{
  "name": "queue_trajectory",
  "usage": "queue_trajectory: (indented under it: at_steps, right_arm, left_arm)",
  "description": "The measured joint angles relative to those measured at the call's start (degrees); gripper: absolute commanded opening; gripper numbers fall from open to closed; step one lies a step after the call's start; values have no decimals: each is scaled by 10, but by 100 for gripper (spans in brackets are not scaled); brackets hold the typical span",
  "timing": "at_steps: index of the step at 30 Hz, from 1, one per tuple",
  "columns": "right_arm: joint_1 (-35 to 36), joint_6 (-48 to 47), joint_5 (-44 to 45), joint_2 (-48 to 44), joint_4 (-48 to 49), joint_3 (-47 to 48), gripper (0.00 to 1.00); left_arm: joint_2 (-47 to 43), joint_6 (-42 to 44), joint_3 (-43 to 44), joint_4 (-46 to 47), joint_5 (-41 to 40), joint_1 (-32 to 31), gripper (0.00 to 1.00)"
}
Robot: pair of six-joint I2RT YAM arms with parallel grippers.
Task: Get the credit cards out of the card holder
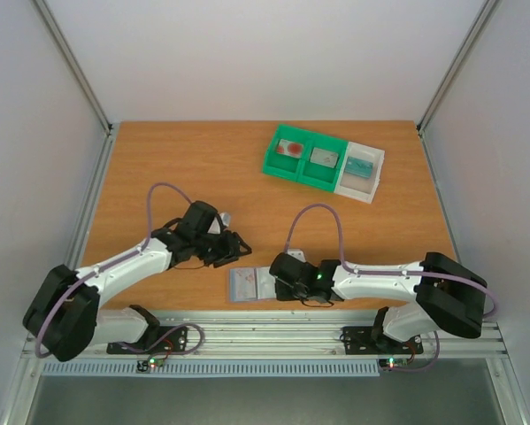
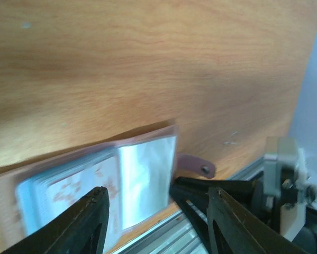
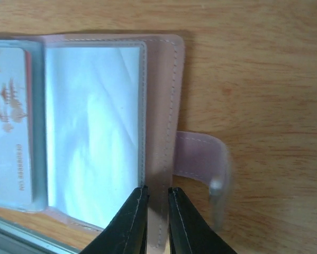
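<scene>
At the near edge of the table (image 1: 185,168), the card holder (image 1: 245,286) is lying open and flat, its clear sleeves facing up. The right gripper (image 3: 157,203) is reaching in from the right and pinching the holder's right border. The jaws are standing almost together, with only the pale pinkish stitched rim between them. Just beside the fingers, the strap (image 3: 200,159) is sticking out over the wood, curling up a little at its end. The sleeve next to the pinched rim is showing only glare. In the pocket on the other side of the crease, a printed card (image 3: 7,121) is sitting inside the holder, whitish with reddish marks.

A little farther in and to the left, the left gripper (image 1: 240,251) is hanging by the holder's far edge. Its jaws are standing well apart and gripping nothing, and its own camera is looking down between the fingers at the holder. The tips are not touching it.

Well apart from all this, toward the far right of the table, a green and white tray (image 1: 269,164) is sitting at a slant. A card with a red blotch (image 1: 291,149) is lying in its left green compartment, a greyish card (image 1: 324,158) in the next, and a bluish card (image 1: 362,166) in the white end section.
</scene>
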Motion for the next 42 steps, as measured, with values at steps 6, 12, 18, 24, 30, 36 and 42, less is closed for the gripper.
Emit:
queue_trajectory:
  at_steps: [6,12,18,24,30,36,42]
  right_arm:
    - [0,10,8,17,-6,-4,12]
    - [0,14,11,17,-24,1,14]
    - [1,10,13,-26,-86,30,17]
    - [27,-11,-3,-41,-106,120,17]
    - [57,-33,-30,22,-79,230,17]
    - [58,-40,-37,124,-61,261,17]
    - [46,-36,-26,152,-67,238,18]
  left_arm:
    - [-46,22,-51,-49,-27,11,49]
    - [-57,28,-75,-69,-34,14,44]
    - [-64,40,-81,-66,-21,14,44]
    - [-64,42,-95,-63,-16,19,42]
    - [-67,40,-111,-56,1,33,41]
    - [-98,33,-135,-53,13,46,40]
    - [-109,33,-139,-54,13,46,40]
